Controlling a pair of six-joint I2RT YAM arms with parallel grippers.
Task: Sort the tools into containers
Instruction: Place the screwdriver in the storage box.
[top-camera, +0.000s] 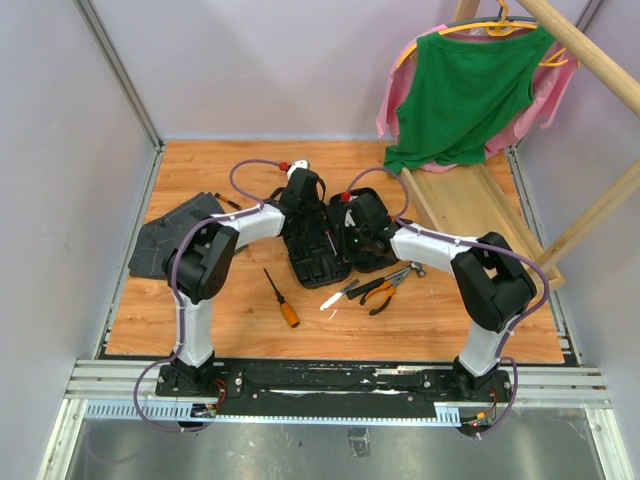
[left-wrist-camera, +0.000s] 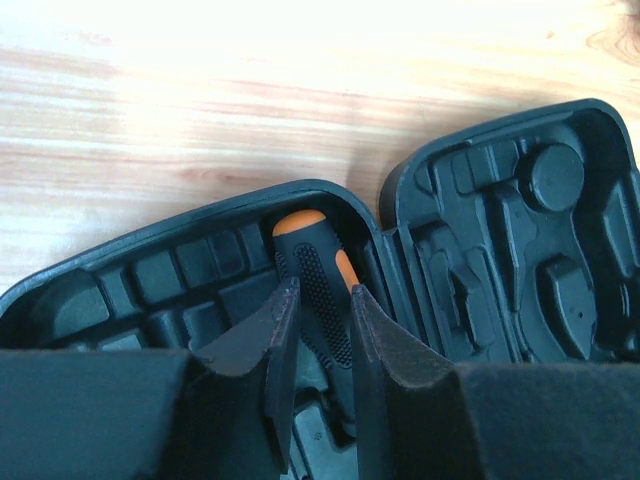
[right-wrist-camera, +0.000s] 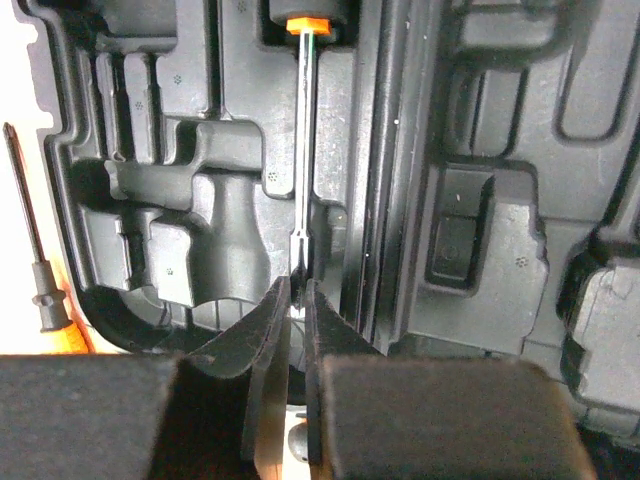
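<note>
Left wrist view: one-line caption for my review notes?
Left gripper clamps an orange-black screwdriver in the open black tool case.

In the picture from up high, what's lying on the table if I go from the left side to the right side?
grey cloth → loose screwdriver → pliers → wooden tray. The black case is left out, because it overlaps its neighbours.

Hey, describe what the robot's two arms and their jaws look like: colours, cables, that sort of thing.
The left arm and the right arm both have white links between bulky black joint housings. A greyish-purple cable loops along each arm down to a black base. In the wrist views the jaws are matte black and wedge-shaped, tapering to thin edges.
</note>
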